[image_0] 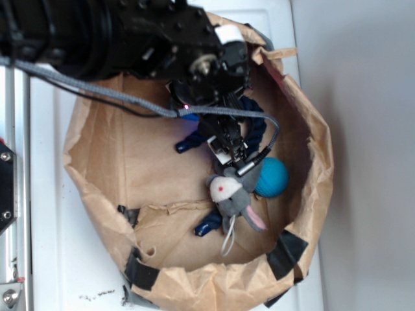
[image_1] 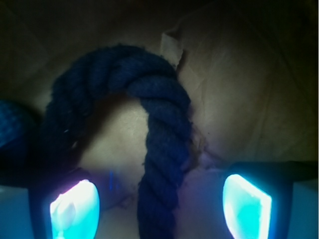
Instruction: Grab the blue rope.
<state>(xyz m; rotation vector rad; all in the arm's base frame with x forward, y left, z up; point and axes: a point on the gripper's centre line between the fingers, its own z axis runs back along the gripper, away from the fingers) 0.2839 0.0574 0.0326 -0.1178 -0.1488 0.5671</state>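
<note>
The blue rope (image_1: 162, 124) is thick, dark navy and twisted, bent into a hook on the brown paper. In the wrist view one strand of it runs straight down between my two glowing pads (image_1: 75, 209), with a gap on each side. My gripper (image_1: 160, 208) is open and straddles that strand. In the exterior view the gripper (image_0: 232, 154) reaches down inside the paper bag, and the rope (image_0: 257, 125) shows on both sides of it, with the middle of the rope hidden behind the arm.
A crumpled brown paper bag (image_0: 97, 188) with black tape patches walls in the whole area. A teal-blue ball (image_0: 272, 176) and a grey plush mouse (image_0: 232, 194) lie just past the gripper. A white surface lies under the bag.
</note>
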